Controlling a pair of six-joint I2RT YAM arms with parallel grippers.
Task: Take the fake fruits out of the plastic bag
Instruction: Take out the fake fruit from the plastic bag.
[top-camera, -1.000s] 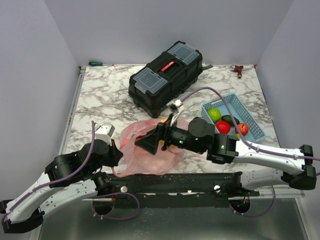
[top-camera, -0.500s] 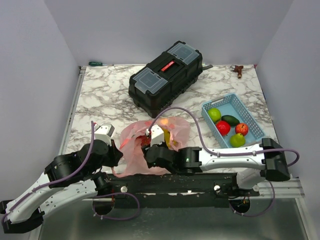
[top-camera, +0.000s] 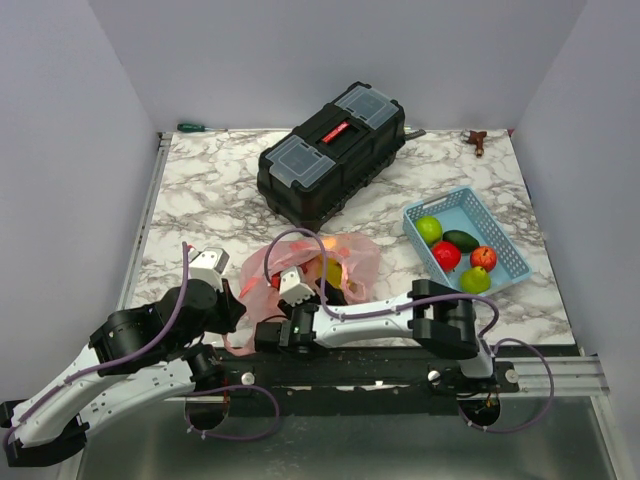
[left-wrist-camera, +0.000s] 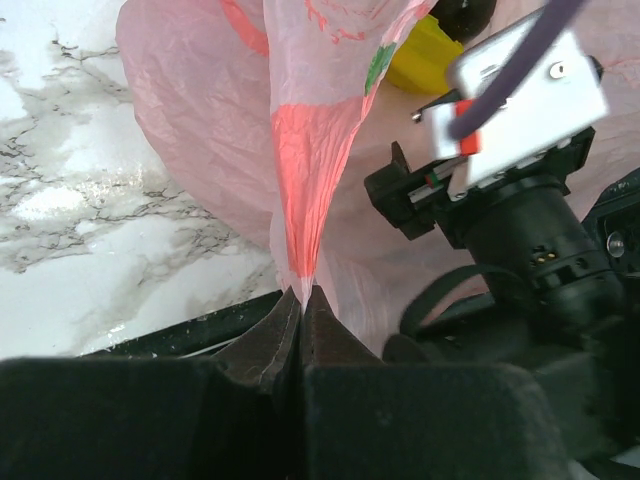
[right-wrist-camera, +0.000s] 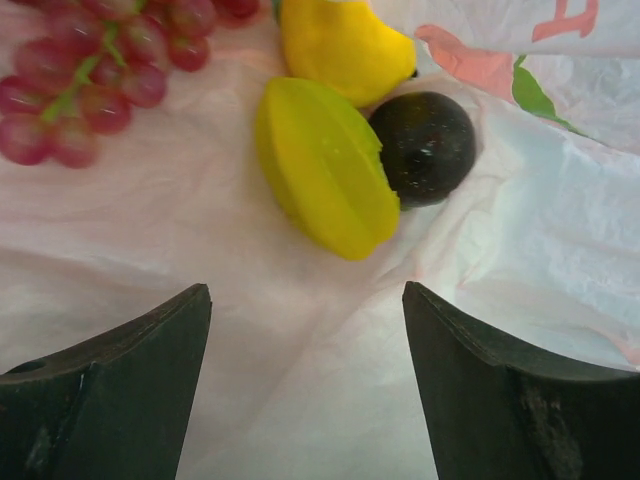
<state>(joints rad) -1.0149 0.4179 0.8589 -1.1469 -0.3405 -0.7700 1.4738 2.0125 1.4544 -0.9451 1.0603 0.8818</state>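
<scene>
Plastic bag (top-camera: 345, 262) bulges open on the marble table (top-camera: 200, 200), near-centre, just in front of the black toolbox (top-camera: 333, 150). Its long axis runs roughly left-right, and the left end angles toward the near edge.

Left gripper (left-wrist-camera: 303, 295) is clamped tight on a pleat of pink film at the bag's near-left edge. The film fans up and away from the jaws.

Right gripper (right-wrist-camera: 305, 295) is inside the bag with its jaws spread wide and nothing between them. Both fingers (right-wrist-camera: 110, 385) sit on or just above the bag film; contact can't be told. In the top view the right arm lies along the near edge, reaching left with its wrist over the bag.

Fake fruits in the bag, right wrist view:
- Ridged yellow fruit (right-wrist-camera: 325, 165) straight ahead of the open jaws. Long axis is diagonal in that view, upper-left to lower-right.
- Dark round fruit (right-wrist-camera: 425, 145) touching its right side.
- Second yellow fruit (right-wrist-camera: 345, 40) just beyond, touching both.
- Grape bunch (right-wrist-camera: 90, 70), reddish-purple, off to the left and apart from the others. Its stem runs diagonally.

Light blue basket (top-camera: 505, 262) sits to the right of the bag and well apart from it, long axis far-left to near-right. It holds five fruits: green (top-camera: 428, 229), dark green (top-camera: 462, 240), two red (top-camera: 446, 254), yellow-green (top-camera: 475, 280).

A green-handled screwdriver (top-camera: 190, 127) lies at the far-left table edge.
</scene>
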